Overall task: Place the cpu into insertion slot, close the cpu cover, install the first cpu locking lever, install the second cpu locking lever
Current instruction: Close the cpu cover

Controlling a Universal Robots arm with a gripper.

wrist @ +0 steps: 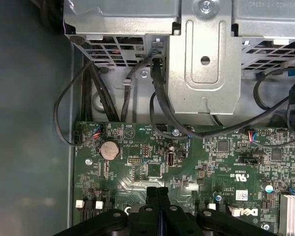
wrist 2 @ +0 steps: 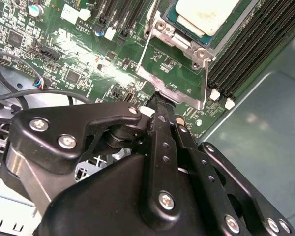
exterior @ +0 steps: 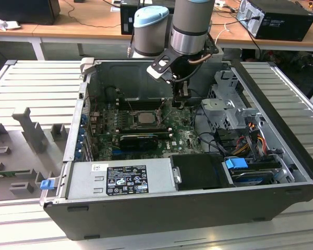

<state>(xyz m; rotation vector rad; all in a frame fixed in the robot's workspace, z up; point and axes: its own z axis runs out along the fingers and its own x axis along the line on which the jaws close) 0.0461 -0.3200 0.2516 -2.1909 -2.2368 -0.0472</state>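
- Black claw (wrist 2: 160,101), its fingers pressed together, sits with its tip at the free edge of the cpu cover (wrist 2: 179,96) in the second wrist view; whether it pinches that edge cannot be told.
- Swung up from its hinge, the cpu cover shows the green motherboard (wrist 2: 83,59) through its window.
- Seated in the insertion slot (wrist 2: 199,49), the cpu (wrist 2: 205,14) lies uncovered, pale top up.
- Seen in the exterior view, the arm reaches into the open computer case (exterior: 198,208) on the slatted worktop (exterior: 31,83).

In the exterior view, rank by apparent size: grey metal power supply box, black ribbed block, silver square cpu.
1. grey metal power supply box
2. black ribbed block
3. silver square cpu, clearly smallest
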